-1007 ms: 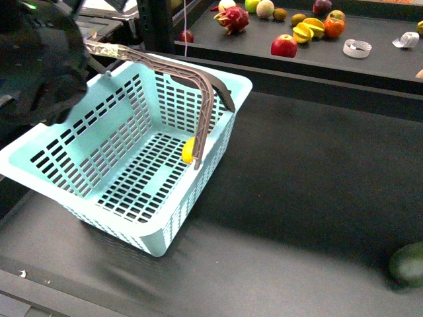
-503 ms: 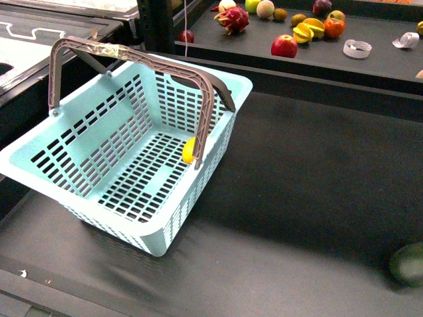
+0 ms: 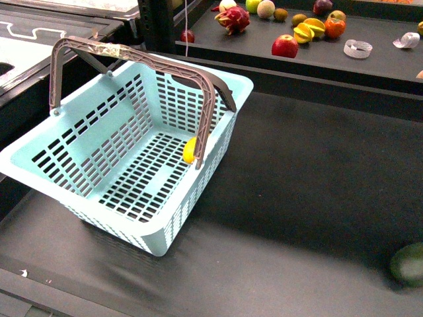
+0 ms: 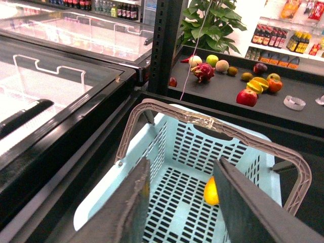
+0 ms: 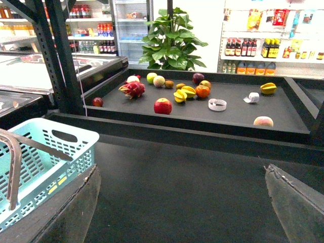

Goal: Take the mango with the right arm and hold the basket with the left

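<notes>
Mango (image 3: 189, 150) lies inside the basket (image 3: 79, 142), against its right wall under the handle; my left end effector (image 4: 179, 202), closing, hovers above it; my right end effector (image 5: 182, 202), spread and empty, faces away from the basket.

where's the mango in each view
front view: mango inside the basket, by its right wall, partly behind the handle.
left wrist view: mango on the basket floor, beside the dark finger.
right wrist view: partly visible through the slots of the basket's side, at the left.
shared landmark: the red apple on the shelf.
</notes>
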You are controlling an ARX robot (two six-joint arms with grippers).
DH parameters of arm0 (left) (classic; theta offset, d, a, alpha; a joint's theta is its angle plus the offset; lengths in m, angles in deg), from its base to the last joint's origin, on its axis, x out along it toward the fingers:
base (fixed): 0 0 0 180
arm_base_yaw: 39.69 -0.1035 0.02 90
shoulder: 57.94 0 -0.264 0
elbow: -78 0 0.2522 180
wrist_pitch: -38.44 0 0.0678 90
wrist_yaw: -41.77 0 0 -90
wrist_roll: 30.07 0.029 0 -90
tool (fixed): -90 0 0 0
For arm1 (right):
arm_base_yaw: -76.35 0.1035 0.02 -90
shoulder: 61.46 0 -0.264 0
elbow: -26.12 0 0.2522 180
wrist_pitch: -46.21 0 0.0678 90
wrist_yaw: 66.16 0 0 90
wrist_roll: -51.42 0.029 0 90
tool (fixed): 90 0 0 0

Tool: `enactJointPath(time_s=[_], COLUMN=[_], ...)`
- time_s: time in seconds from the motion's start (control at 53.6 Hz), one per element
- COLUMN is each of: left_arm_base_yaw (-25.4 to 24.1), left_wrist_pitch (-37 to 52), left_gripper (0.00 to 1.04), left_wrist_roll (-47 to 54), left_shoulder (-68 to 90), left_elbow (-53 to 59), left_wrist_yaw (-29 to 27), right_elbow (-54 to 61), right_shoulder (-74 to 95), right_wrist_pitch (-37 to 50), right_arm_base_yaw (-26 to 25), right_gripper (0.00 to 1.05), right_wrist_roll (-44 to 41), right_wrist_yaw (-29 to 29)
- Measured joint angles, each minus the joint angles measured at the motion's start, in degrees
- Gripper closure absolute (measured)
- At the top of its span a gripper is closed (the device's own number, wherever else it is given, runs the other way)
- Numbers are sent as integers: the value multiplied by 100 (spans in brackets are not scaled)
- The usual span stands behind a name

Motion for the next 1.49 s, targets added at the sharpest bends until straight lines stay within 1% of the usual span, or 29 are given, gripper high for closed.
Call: enactJointPath(time_s=[0.019,0.186,0.261,0.354,0.503,0.708,0.82,1.1,1.491], left_arm_base_yaw=[-31,-203,-492,-667,-680,-680,-680,-680,-680], left_wrist_pitch=[-85,-632,-916,-1281,-2065,-2865,-3453,-4310,-5038], left_gripper=[69,101,101,101,101,101,101,101,101], left_wrist_roll=[127,391,435,450,479,483,492,494,494], left_shoulder=[-125,-968,-1355,-1836,-2793,-3672,-4306,-5195,-5928], left_elbow=[63,363,463,564,675,680,682,682,682], left_wrist_yaw=[52,212,610,638,678,678,678,678,678], right_elbow=[0,0,0,0,0,0,0,0,0], right_shoulder=[0,-2,-2,-2,-2,-2,-2,-2,-2], right_wrist_pitch=[0,0,0,0,0,0,0,0,0], right_arm_base_yaw=[0,0,0,0,0,0,0,0,0], right_gripper=[8,8,8,8,8,8,8,8,8], right_wrist_roll=[0,0,0,0,0,0,0,0,0], right_wrist_yaw=[-2,-2,-2,0,0,-2,-2,-2,0])
